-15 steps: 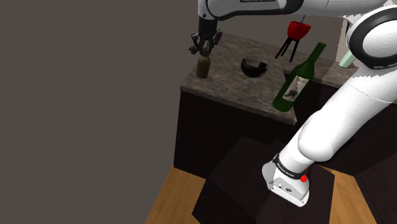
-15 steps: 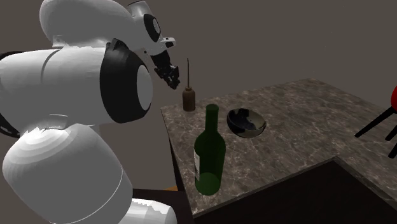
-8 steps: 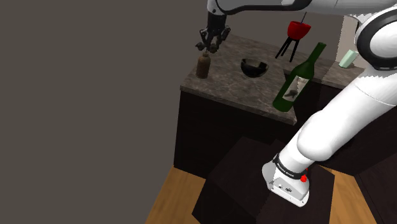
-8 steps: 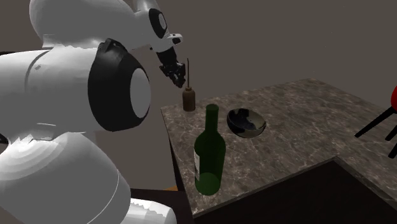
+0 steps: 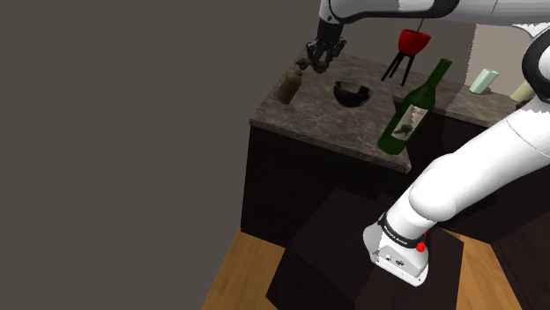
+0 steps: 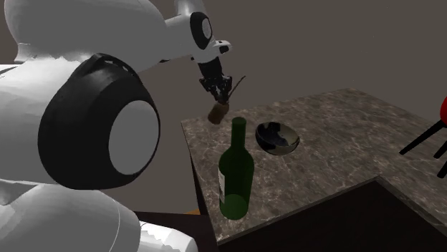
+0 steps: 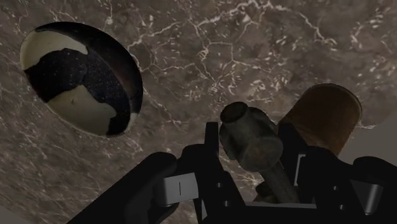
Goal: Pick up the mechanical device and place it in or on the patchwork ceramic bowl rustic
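Observation:
The mechanical device (image 5: 288, 86) is a small brown oil can with a grey neck and a thin spout. It leans over at the marble counter's far corner (image 6: 216, 113). My gripper (image 5: 315, 60) is shut on its upper end, and I cannot tell whether its base still touches the counter. In the wrist view the fingers (image 7: 213, 147) clasp the grey neck (image 7: 251, 137), with the brown body (image 7: 324, 114) beyond them. The patchwork bowl (image 5: 351, 92), dark with cream patches, sits upright on the counter a short way from the gripper (image 6: 222, 89); its inside shows (image 7: 79, 79).
A tall green wine bottle (image 5: 412, 110) stands near the counter's front edge (image 6: 235, 172). A red object on black legs (image 5: 407, 48) stands behind the bowl. A pale green cup (image 5: 481, 81) sits further back. The counter (image 6: 344, 143) drops off just beside the device.
The gripper moved toward the shoulder view's right, nearer the bowl. The device, upright before, now leans with its upper end drawn along in the fingers.

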